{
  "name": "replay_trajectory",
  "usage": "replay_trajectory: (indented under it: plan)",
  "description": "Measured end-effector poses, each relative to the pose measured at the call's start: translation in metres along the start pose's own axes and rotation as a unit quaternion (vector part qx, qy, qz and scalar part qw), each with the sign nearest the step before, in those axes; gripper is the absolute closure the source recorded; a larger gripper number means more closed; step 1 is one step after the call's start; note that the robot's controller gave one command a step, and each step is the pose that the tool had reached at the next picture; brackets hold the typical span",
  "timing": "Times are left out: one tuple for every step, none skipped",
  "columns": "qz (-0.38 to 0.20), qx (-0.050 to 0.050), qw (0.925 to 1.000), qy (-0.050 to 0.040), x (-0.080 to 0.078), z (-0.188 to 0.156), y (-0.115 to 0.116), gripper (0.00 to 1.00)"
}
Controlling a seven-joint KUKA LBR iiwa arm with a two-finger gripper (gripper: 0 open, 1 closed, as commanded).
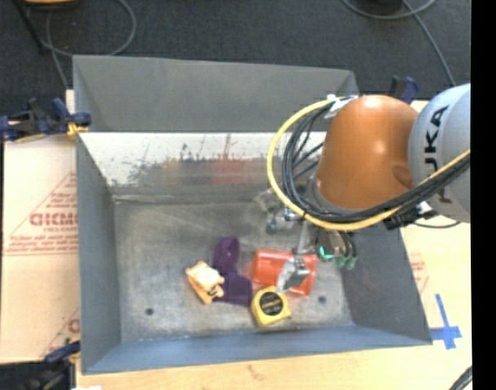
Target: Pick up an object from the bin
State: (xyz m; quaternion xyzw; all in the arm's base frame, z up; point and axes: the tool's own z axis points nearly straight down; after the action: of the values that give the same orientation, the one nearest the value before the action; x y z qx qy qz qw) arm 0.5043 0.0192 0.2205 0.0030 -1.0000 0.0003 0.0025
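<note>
Orange cover (pixel 366 149) on arm is closest to camera. Under it you see gripper (pixel 295 273) low over red block (pixel 271 264), right of middle of bin (pixel 97 242). You can't tell if gripper is open or closed. Yellow tape measure (pixel 269 305) touches block's near side. Purple thing (pixel 228 258) left of block, small yellow toy (pixel 204 282) beside it.

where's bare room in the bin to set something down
Bare: the left floor between the left wall of the bin and the yellow toy, and the strip along the back wall. Crowded: front middle, where purple piece, orange block and tape measure bunch by the gripper.
</note>
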Motion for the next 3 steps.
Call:
replay_trajectory:
  plan:
    - [0.0,0.0,1.0,-0.0042,-0.002,-0.004,0.0,0.0]
    - [0.023,-0.001,0.9997,-0.0087,-0.002,0.019,-0.011,0.0]
    - [0.171,-0.001,0.9853,-0.0034,0.009,0.053,-0.054,0.0]
